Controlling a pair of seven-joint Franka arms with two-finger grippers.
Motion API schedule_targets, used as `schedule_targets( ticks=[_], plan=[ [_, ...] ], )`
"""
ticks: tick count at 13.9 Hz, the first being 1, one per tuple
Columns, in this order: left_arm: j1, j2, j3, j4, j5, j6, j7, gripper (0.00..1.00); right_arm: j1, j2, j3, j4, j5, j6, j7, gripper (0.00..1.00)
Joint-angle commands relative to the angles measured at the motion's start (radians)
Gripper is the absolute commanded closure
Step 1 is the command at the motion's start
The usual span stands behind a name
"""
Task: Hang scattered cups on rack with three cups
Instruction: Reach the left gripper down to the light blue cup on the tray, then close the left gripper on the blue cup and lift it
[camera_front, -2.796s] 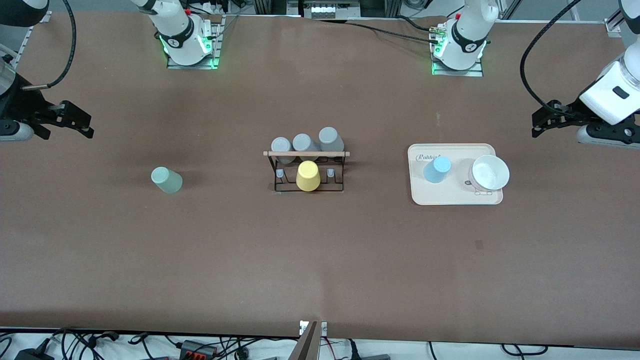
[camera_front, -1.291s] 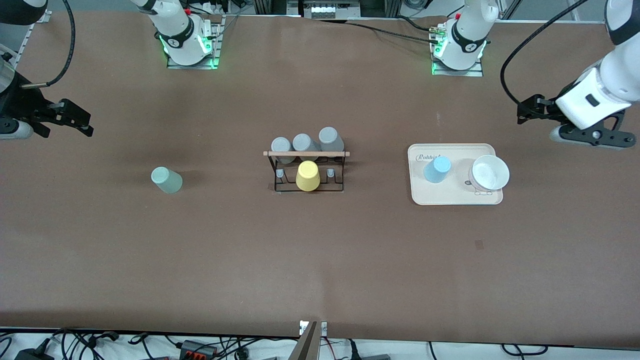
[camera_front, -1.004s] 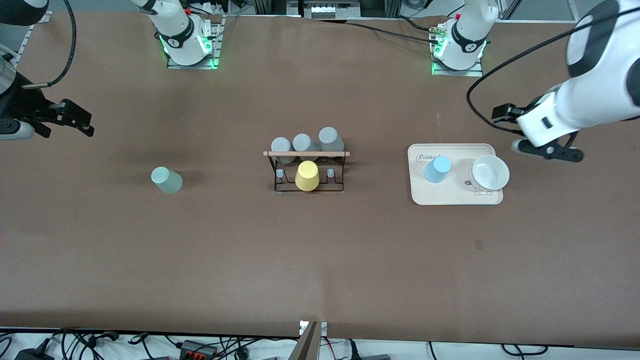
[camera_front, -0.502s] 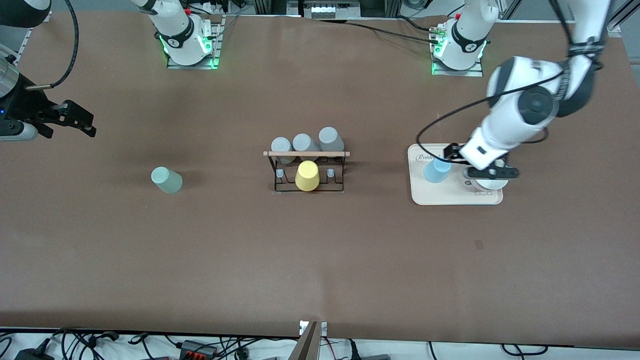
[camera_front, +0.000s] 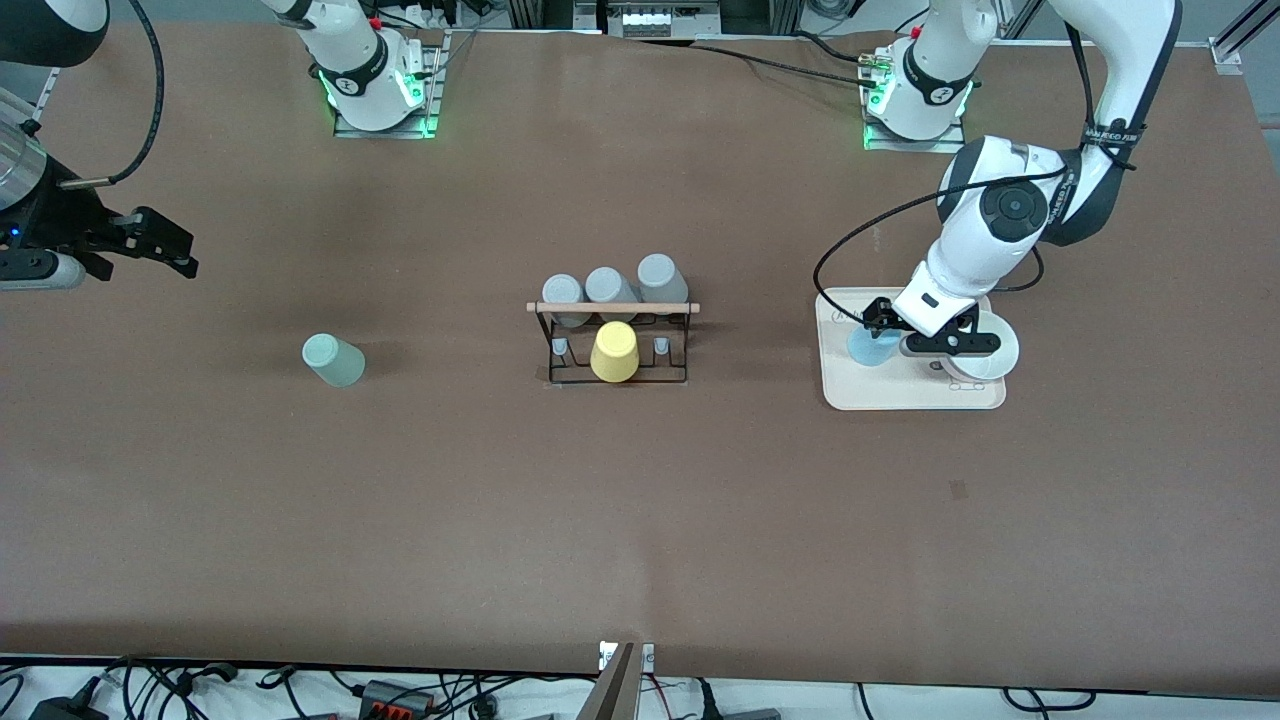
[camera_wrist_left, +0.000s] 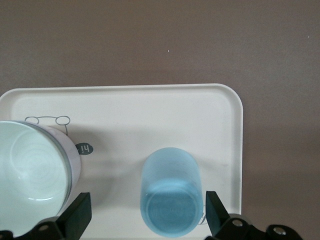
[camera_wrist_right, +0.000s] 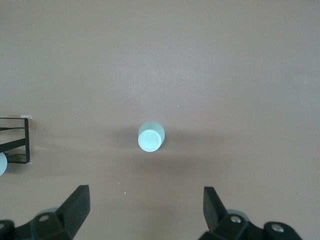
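Note:
The light blue cup (camera_front: 866, 349) stands upside down on the cream tray (camera_front: 900, 395); it also shows in the left wrist view (camera_wrist_left: 171, 192). My left gripper (camera_front: 885, 330) is open over it, one finger on each side, not touching (camera_wrist_left: 146, 212). The pale mint-green cup (camera_front: 333, 360) stands on the table toward the right arm's end, and shows in the right wrist view (camera_wrist_right: 151, 137). My right gripper (camera_front: 165, 250) is open and empty in the air (camera_wrist_right: 145, 210). The black wire rack (camera_front: 612, 308) at the table's middle holds three grey cups (camera_front: 610, 286).
A yellow cup (camera_front: 615, 351) sits on the rack's row nearer the front camera. A white bowl (camera_front: 990, 355) stands on the tray beside the blue cup, close to one left finger (camera_wrist_left: 30, 170). The rack's corner (camera_wrist_right: 15, 140) shows in the right wrist view.
The left arm swung in from its end of the table and came down over the tray, its open fingers now either side of the blue cup. The right gripper barely moved.

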Motion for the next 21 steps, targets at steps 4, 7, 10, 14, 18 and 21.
schedule_targets(
  ticks=[4, 7, 10, 14, 18, 21],
  plan=[
    [0.004, 0.018, -0.008, -0.050, 0.024, 0.094, -0.009, 0.00, 0.005, 0.002, -0.003, -0.004, 0.003, 0.000, 0.001, 0.00],
    [0.004, 0.052, -0.008, -0.067, 0.024, 0.152, -0.007, 0.00, 0.009, 0.022, -0.001, -0.003, 0.003, 0.001, -0.001, 0.00],
    [0.003, 0.096, -0.008, -0.096, 0.024, 0.247, -0.006, 0.13, 0.009, 0.021, -0.003, -0.001, 0.004, 0.006, -0.001, 0.00],
    [0.004, 0.090, -0.008, -0.093, 0.024, 0.242, 0.005, 0.72, 0.005, 0.022, -0.003, 0.016, 0.004, -0.002, -0.005, 0.00],
    [0.004, 0.050, -0.009, 0.015, 0.024, 0.098, 0.042, 0.76, 0.012, 0.019, -0.001, 0.017, 0.003, -0.002, -0.016, 0.00],
    [-0.026, 0.062, -0.018, 0.273, 0.023, -0.270, 0.030, 0.76, 0.012, 0.019, -0.001, 0.019, 0.003, -0.004, -0.022, 0.00]
  ],
)
